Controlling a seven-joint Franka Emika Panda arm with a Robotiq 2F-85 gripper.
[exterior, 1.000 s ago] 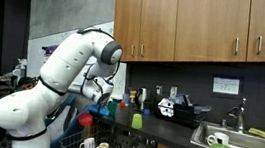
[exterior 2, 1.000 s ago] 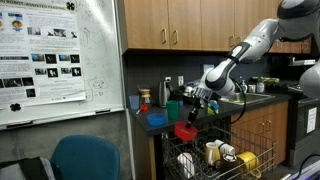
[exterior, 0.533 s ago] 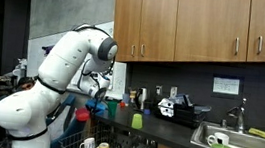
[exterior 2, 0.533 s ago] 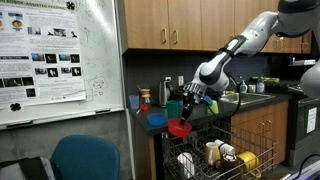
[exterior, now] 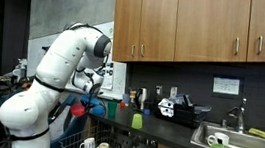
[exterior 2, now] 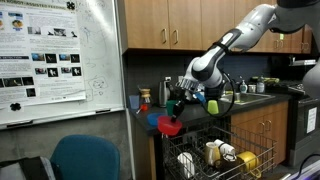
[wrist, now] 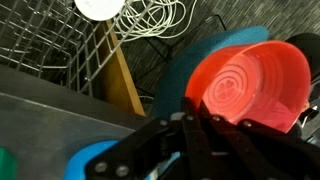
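End effector [exterior 2: 176, 112] clenched on the rim of the red bowl [exterior 2: 170, 127], grasp looks firm. The bowl hangs tilted, above the dish rack [exterior 2: 190, 166] and off toward its whiteboard-side end, clear of the wires. Wrist view confirms: fingers [wrist: 190, 135] pinch the bowl's edge, the bowl's [wrist: 250, 85] inside faces the camera, and rack wires [wrist: 50, 50] sit below and beside it. A blue bowl [exterior 2: 155, 120] sits just beside the red one, on the side away from the rack; can't tell if they touch. Inside the rack: white mugs [exterior 2: 213, 152] and a yellow mug [exterior 2: 247, 160], well below the held bowl. The arm [exterior 2: 235, 45] reaches over the rack from the room side.
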